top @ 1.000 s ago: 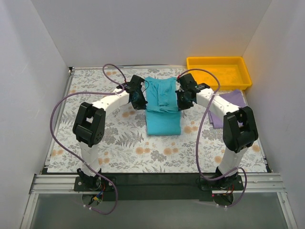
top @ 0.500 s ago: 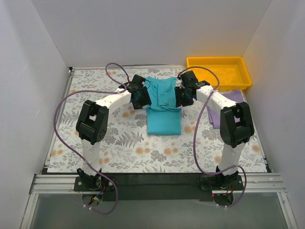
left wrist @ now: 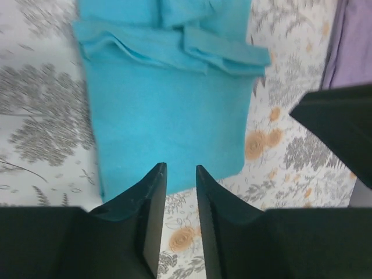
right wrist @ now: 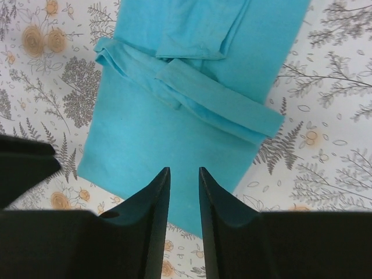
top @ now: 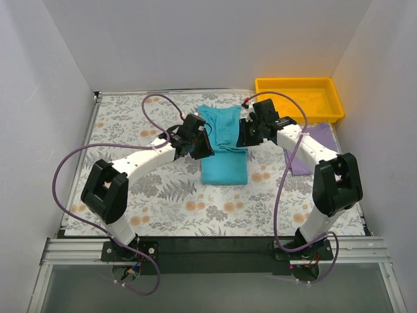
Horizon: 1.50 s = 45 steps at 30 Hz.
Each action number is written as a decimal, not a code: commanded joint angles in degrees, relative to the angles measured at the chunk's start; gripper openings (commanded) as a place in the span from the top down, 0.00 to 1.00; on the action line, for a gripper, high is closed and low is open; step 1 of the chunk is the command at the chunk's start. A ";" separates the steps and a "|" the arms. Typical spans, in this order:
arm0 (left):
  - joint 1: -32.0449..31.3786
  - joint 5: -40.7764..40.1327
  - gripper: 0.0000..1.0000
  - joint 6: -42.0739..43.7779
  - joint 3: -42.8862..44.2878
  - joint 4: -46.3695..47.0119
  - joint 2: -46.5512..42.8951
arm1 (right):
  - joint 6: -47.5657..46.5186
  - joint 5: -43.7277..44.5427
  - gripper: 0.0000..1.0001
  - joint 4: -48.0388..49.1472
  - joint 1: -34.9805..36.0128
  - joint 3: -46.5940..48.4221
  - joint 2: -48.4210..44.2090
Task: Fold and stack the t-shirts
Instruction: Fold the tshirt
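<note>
The teal t-shirt lies in the middle of the table as a long narrow strip, its near part folded up to the middle. My left gripper hovers at its left edge and my right gripper at its right edge. In the left wrist view the left gripper stands narrowly open over the shirt's near end, nothing between its fingers. The right gripper is likewise narrowly open and empty above the teal cloth. The lavender t-shirt lies flat at the right, under the right arm.
A yellow tray stands at the back right corner. White walls close the table in on three sides. The floral tablecloth covers the table. Purple cables loop from both arms. The right arm's black body shows in the left wrist view.
Both grippers were shut at the shirt's sides and have let go of the cloth. They have risen slightly; the left arm's elbow swung out to the left.
</note>
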 commanded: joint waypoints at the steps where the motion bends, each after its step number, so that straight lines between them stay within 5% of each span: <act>1: -3.25 0.73 0.75 -1.88 -2.00 1.91 3.43 | 0.83 -4.63 0.73 4.87 0.49 -0.80 3.17; 12: -5.19 0.73 0.84 -3.11 -9.29 5.34 8.63 | -0.49 -6.14 0.76 7.08 1.55 5.08 15.73; 21: -5.28 0.73 0.84 -2.67 -12.54 5.25 8.72 | -4.53 -1.48 0.73 3.66 -0.03 23.97 28.74; 27: -5.80 3.63 0.84 -3.73 -15.61 4.73 6.53 | -3.66 -2.87 0.71 2.86 -0.48 30.41 27.19; 35: -6.95 3.03 0.80 -9.34 -24.67 -0.97 -7.69 | 0.12 -4.90 0.63 2.86 0.93 7.40 7.60; 40: -7.21 -1.02 0.48 -12.42 -22.58 -6.43 -15.71 | 7.31 -3.94 0.55 2.95 3.65 -13.75 -8.22; 45: -7.48 -2.95 0.36 -14.45 -22.56 -10.30 -20.28 | 16.55 1.77 0.51 3.91 11.10 -25.04 -18.77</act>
